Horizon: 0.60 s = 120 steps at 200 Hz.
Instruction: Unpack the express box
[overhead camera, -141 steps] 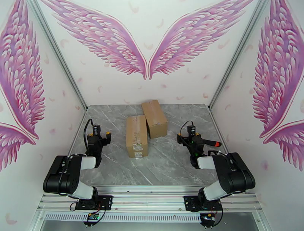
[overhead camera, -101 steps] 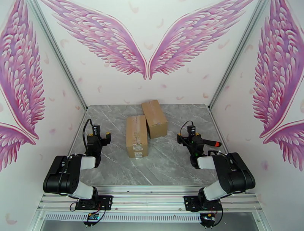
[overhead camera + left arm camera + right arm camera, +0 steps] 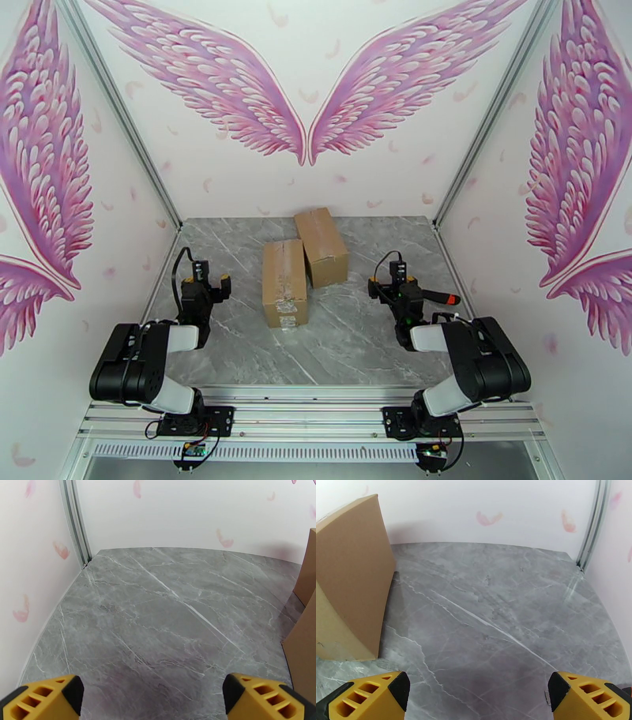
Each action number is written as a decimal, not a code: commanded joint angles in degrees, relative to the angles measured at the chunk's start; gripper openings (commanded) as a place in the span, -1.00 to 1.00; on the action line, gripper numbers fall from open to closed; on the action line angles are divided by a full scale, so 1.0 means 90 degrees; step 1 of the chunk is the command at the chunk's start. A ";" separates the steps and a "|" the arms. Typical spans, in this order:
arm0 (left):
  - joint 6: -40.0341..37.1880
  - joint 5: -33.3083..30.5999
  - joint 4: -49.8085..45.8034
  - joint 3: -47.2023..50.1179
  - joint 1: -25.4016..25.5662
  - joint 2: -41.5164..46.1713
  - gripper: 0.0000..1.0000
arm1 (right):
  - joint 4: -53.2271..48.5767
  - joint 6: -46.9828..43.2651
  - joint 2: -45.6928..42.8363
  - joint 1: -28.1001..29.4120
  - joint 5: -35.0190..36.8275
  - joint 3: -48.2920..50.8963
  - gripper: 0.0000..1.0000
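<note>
Bright, even, diffuse light. A soft, faint shadow lies on the marble table [image 3: 493,610] beside the cardboard box [image 3: 351,570]. Focus is sharp; wrist views curve at edges.

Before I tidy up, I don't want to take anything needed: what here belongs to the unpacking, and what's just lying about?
For the job: taped near box; black red-tipped tool, probably a cutter; left gripper and right gripper, both open.
Lying about: plain far box, unless it needs unpacking too.
</note>
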<state>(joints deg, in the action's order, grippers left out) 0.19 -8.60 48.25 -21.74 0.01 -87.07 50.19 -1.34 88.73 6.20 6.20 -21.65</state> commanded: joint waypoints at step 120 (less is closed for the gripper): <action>0.2001 0.0747 -0.6310 -0.2687 -0.0083 0.2738 0.98 | -0.6349 0.2028 -0.3656 -0.0025 0.0652 -0.2045 0.99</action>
<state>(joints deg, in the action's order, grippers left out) 11.20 -5.56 8.84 -43.13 -1.37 -67.18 14.28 8.05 60.64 6.20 10.57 -35.86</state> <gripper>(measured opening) 0.988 0.992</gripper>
